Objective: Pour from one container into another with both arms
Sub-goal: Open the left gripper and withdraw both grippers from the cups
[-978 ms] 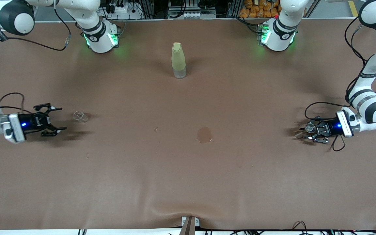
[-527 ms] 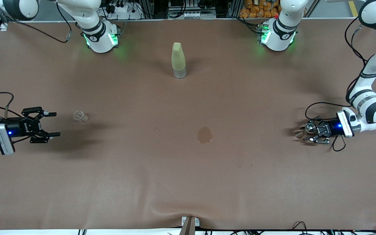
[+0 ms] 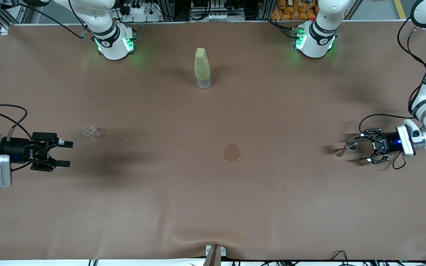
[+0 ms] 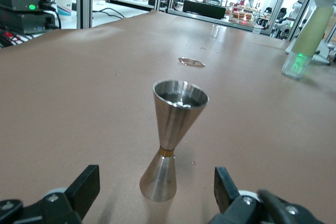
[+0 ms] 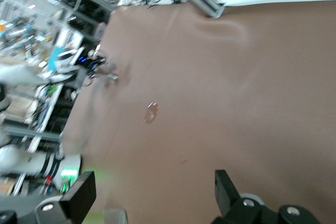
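Observation:
The tiny clear glass cup [image 3: 91,132] stands alone on the brown cloth toward the right arm's end. My right gripper [image 3: 68,153] hovers apart from it, closer to that end of the table, open and empty. The silver hourglass jigger [image 3: 348,147] stands upright toward the left arm's end. In the left wrist view the jigger [image 4: 173,140] has its base just off my left gripper [image 4: 155,190], whose fingers [image 4: 84,188] stand wide on either side without touching it. In the front view the left gripper [image 3: 362,147] is open beside the jigger.
A tall pale yellow-green bottle [image 3: 202,68] stands mid-table close to the robots' bases. A small wet patch [image 3: 231,152] marks the cloth in the middle. The cloth bulges into a fold at the edge nearest the front camera [image 3: 213,242].
The left gripper opened, let go of the jigger and drew back toward its end of the table. The right gripper rose higher above the table.

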